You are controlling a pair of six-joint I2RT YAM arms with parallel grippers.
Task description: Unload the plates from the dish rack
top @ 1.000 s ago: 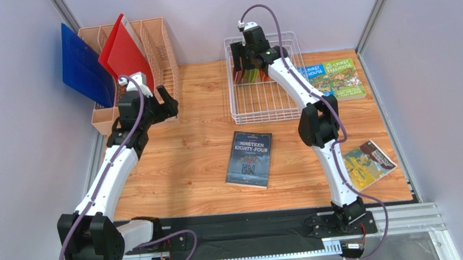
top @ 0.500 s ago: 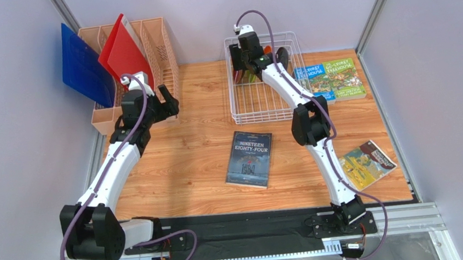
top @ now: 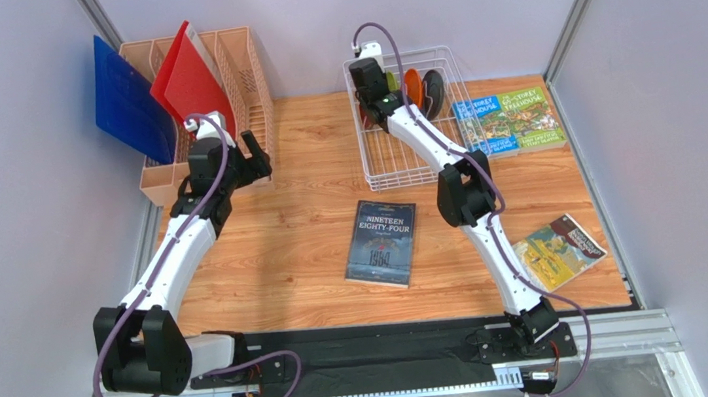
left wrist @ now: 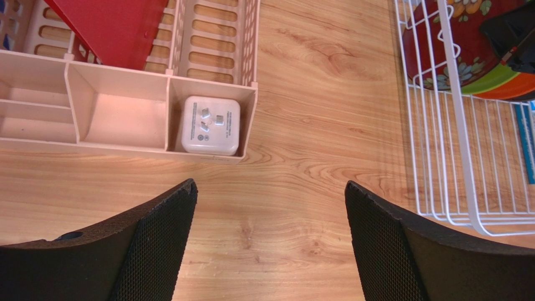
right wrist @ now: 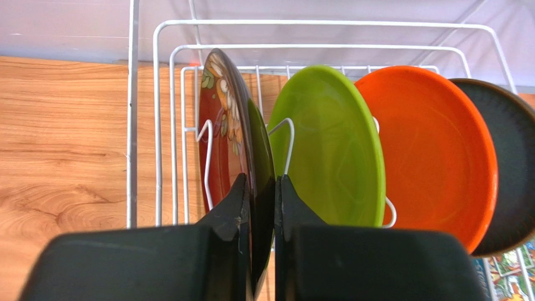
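Note:
The white wire dish rack [top: 404,168] stands at the back of the table. Upright in its far end are the plates: dark red floral [right wrist: 226,119], lime green [right wrist: 333,144], orange [right wrist: 433,150] and dark teal-grey [right wrist: 512,157]. My right gripper [right wrist: 260,182] reaches down into the rack and is shut on the rim of the dark red floral plate, one finger on each face. The left gripper [left wrist: 270,188] hangs open over bare wood, between the pink organiser [left wrist: 113,113] and the rack's left wall [left wrist: 464,157], holding nothing.
The salmon-pink organiser [top: 218,85] at back left holds a red board [top: 187,78], a blue board [top: 128,99] and a white cube [left wrist: 210,124]. A dark book [top: 380,242] lies mid-table. Colourful books [top: 508,121] lie right of the rack, another [top: 559,250] at near right.
My right gripper has moved further left in the rack and closed on the dark red plate. The left arm has barely moved.

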